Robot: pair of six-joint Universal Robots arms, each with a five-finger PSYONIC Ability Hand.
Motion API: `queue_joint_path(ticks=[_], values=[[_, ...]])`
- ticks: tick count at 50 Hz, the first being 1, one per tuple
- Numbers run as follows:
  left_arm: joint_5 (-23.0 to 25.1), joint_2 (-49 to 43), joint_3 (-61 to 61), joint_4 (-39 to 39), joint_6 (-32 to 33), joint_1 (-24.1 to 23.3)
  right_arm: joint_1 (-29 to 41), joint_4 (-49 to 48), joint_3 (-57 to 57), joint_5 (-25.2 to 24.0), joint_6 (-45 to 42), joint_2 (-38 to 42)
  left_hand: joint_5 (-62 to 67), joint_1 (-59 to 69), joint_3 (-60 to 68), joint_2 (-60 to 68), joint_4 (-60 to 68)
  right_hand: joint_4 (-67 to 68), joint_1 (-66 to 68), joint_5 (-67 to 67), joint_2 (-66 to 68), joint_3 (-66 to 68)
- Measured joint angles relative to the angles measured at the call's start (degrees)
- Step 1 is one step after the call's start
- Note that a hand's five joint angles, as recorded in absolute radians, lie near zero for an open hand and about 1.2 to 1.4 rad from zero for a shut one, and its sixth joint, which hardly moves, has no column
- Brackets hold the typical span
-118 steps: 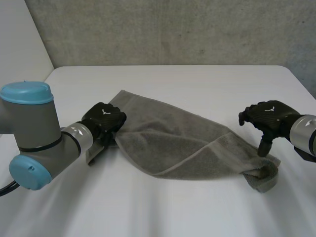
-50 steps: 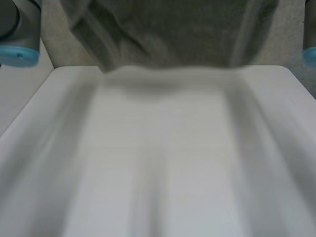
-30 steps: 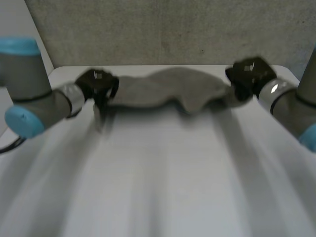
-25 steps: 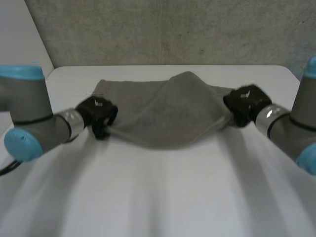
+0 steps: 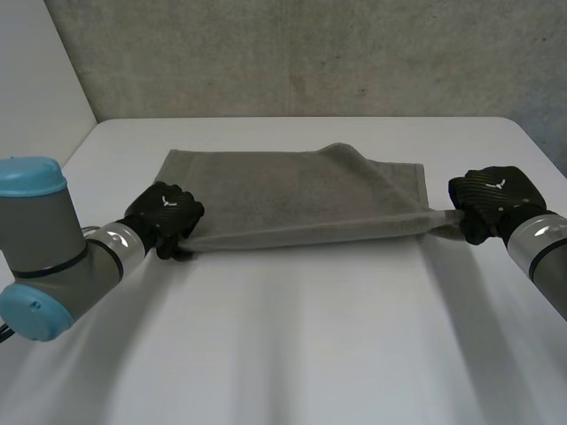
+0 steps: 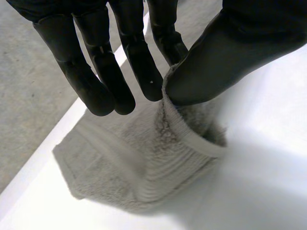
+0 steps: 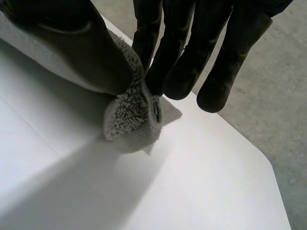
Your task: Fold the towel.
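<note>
While stretched taut along its near edge, lies as a grey towel (image 5: 292, 190) spread nearly flat over the far half of the white bench (image 5: 292, 345), with one fold ridge slanting across its right part. Held at both near corners. Near left corner: pinched between thumb and one finger of the left hand (image 5: 166, 212), other fingers straight beside the pinch, cloth bunched just above the bench. Near right corner: pinched likewise by the right hand (image 5: 492, 197), a small tuft poking out below the thumb. Both hands low, knuckles up, left arm (image 5: 62, 257) and right arm (image 5: 540, 243) reaching in from the sides. Against half a second ago: middle hump gone, cloth flatter, right hand farther out to its side, left hand drawn nearer the robot.
</note>
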Motion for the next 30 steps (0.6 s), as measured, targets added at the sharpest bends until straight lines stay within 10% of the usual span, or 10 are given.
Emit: queue_joint_path(ticks=[30], values=[[-4.5,-5.6,-0.6,2.3,-0.5,-0.6,-1.8,-1.7,0.1,0.4,2.2,2.4,-39.3,-37.9,-42.9,-39.3,-40.5,0.0,0.0,0.0,0.0,0.0]])
